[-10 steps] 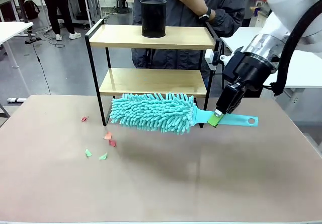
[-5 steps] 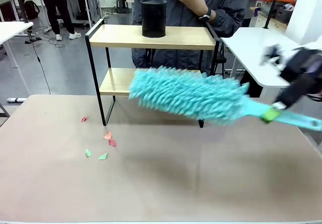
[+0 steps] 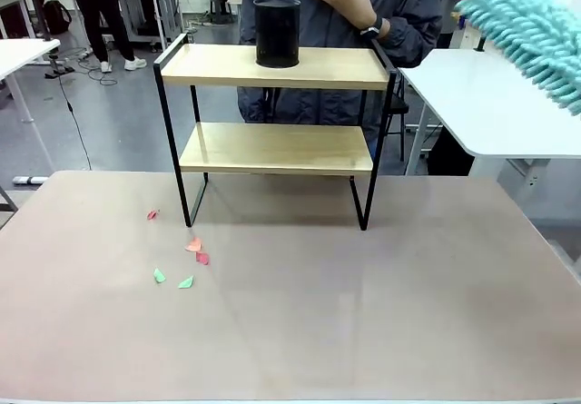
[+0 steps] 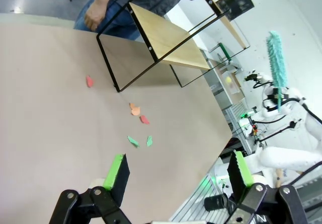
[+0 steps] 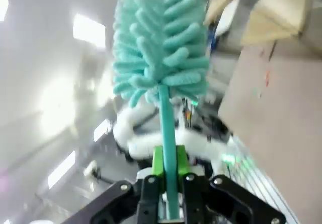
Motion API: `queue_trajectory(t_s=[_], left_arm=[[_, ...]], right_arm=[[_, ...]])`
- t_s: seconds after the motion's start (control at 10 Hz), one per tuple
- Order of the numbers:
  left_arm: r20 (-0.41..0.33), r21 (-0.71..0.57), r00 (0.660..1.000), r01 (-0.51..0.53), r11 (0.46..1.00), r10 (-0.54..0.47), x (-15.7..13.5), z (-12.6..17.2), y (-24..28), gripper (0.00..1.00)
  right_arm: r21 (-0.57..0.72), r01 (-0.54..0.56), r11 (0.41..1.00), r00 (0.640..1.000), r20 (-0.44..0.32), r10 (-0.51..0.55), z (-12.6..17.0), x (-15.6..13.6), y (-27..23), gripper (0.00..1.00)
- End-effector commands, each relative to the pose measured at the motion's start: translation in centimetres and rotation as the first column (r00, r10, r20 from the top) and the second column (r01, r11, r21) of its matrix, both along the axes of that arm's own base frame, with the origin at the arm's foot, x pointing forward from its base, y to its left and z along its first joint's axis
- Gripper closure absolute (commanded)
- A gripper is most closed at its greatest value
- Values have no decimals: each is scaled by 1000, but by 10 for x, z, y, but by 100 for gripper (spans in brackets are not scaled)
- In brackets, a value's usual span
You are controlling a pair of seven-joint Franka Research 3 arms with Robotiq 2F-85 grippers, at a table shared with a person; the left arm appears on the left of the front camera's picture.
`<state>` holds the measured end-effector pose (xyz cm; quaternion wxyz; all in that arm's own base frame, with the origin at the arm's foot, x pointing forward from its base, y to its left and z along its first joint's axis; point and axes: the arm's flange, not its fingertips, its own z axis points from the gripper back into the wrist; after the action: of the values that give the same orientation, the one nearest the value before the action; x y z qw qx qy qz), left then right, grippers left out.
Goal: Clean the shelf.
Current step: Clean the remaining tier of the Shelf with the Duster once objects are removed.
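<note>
My right jaws clamp tight on the teal duster (image 5: 161, 58) handle, head beyond them. Left jaws gape empty, shelf (image 4: 166, 38) well ahead.

Grey floor (image 3: 118, 123), white side tables (image 3: 490, 109)

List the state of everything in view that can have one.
shelf: upright on the table.
black cup: upright on the shelf's top board.
duster: up in the air, handle clamped in the right gripper.
right gripper: shut on the duster's handle.
left gripper: open, holding nothing, above the table.
paper scraps: loose on the table, near the shelf's left front leg.
</note>
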<state>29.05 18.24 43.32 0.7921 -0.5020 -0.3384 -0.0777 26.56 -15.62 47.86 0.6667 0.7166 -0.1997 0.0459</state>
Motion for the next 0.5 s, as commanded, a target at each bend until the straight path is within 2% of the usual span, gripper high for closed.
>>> queue_trajectory(t_s=[0.0,0.1,0.2,0.4], left_arm=[[31,-17,1000,0,1000,0,-1,-1,-3,0],[31,-17,1000,0,1000,0,-1,-1,-3,0],[31,-17,1000,0,1000,0,-1,-1,-3,0],[31,-17,1000,0,1000,0,-1,-1,-3,0]], right_arm=[[80,345,935,919,-228,-320,-21,14,17,100],[-67,395,916,848,-357,-392,-34,14,14,100],[-77,363,929,824,-439,-358,-43,13,13,100],[-149,334,931,782,-507,-362,-52,13,15,100]])
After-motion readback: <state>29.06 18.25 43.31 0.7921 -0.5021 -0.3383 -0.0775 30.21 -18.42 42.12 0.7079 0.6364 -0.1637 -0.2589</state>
